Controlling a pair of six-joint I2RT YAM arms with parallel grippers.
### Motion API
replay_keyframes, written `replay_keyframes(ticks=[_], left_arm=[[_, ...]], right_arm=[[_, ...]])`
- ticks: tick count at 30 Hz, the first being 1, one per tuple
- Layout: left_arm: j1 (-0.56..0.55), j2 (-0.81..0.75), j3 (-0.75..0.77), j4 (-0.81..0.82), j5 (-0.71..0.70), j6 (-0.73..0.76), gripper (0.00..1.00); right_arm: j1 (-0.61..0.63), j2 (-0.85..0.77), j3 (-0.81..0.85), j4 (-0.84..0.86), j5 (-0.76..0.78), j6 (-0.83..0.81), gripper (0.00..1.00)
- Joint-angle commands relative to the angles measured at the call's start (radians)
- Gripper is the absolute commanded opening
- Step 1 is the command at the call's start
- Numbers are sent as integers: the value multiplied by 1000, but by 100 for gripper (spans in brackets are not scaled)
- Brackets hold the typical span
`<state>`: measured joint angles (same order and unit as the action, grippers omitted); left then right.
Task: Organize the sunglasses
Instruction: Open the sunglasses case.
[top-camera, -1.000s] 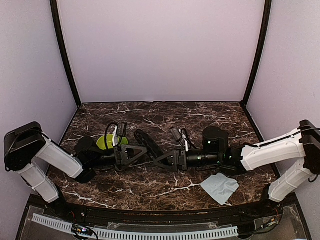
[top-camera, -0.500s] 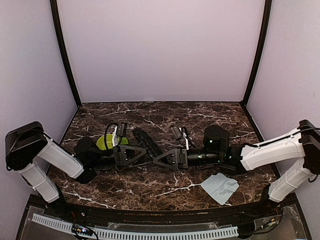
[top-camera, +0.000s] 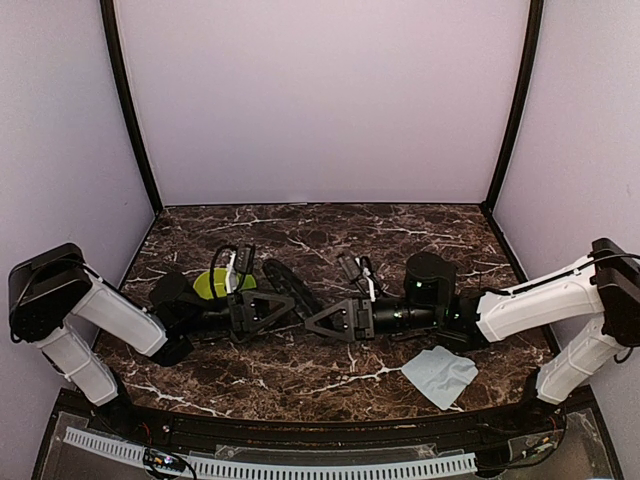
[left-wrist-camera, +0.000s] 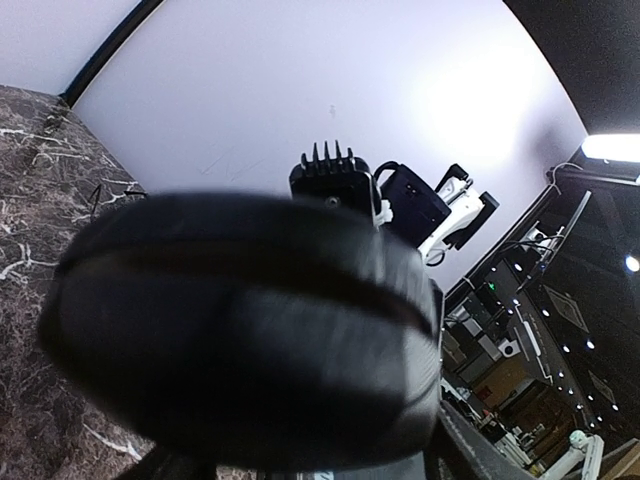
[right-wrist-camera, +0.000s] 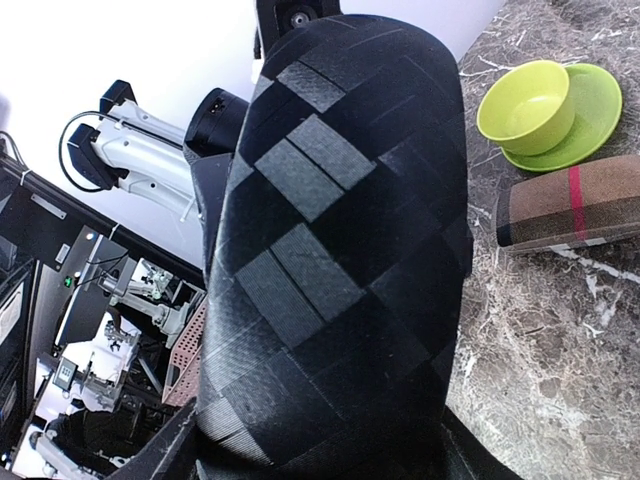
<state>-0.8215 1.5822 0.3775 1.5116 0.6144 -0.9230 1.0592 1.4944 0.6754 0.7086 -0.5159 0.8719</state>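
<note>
Dark marbled tabletop (top-camera: 300, 232) runs under both arms, a light blue cloth (top-camera: 440, 375) nearest me. Both arms lie stretched low, wrists meeting mid-table. My right gripper (top-camera: 310, 323) is clamped across the black woven case (top-camera: 288, 282). My left gripper (top-camera: 291, 299) straddles its end, jaws wide, and I can't tell whether it grips. I can't see the sunglasses anywhere. Beyond sit a green bowl (top-camera: 212, 284) and a striped case (right-wrist-camera: 580, 212).

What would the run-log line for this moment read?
right gripper: clamped on black case | left gripper: at case, grip unclear | sunglasses: not visible | blue cloth: on table near right arm
</note>
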Motion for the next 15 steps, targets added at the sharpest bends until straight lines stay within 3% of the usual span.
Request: replay_keyframes(ticks=[1,6,15], left_arm=[[-2,-28,13,22,10,18,62],[-2,-45,11,-19,10,47,44],[-6,-84,32,-165,18,121,18]], right_arm=[[-7,-4,1,74,-1,4,22],[-7,-25,22,-36,44,-49,52],[-7,-39,96,-223,103,-153,79]])
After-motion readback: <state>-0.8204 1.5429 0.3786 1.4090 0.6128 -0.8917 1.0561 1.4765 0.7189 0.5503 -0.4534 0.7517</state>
